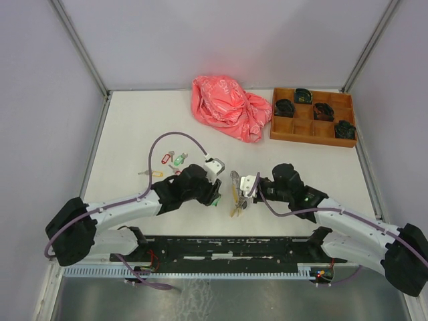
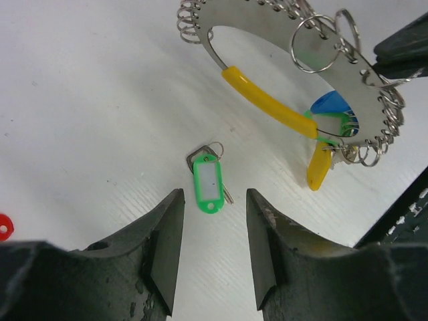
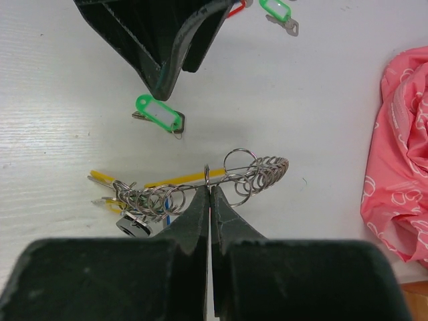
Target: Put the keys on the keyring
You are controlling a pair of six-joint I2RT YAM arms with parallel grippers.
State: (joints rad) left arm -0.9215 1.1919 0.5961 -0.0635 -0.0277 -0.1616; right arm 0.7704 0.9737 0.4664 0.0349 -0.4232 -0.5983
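Observation:
The keyring [image 2: 267, 27], a silvery looped band with a yellow section [image 2: 267, 101], is held on edge above the table by my right gripper [image 3: 209, 190], which is shut on its rim. It also shows in the right wrist view [image 3: 267, 170] and the top view [image 1: 237, 190]. Blue, green and yellow tagged keys [image 2: 319, 164] hang from it. My left gripper [image 2: 212, 197] is open and empty, low over the table. A loose green-tagged key [image 2: 207, 182] lies flat just ahead of its jaws and shows in the right wrist view [image 3: 159, 114]. More tagged keys [image 1: 172, 160] lie to the left.
A crumpled pink bag [image 1: 231, 107] lies at the back centre. A wooden divided tray [image 1: 311, 137] with small black bundles stands at the back right. A black rail [image 1: 234, 247] runs along the near edge between the arm bases.

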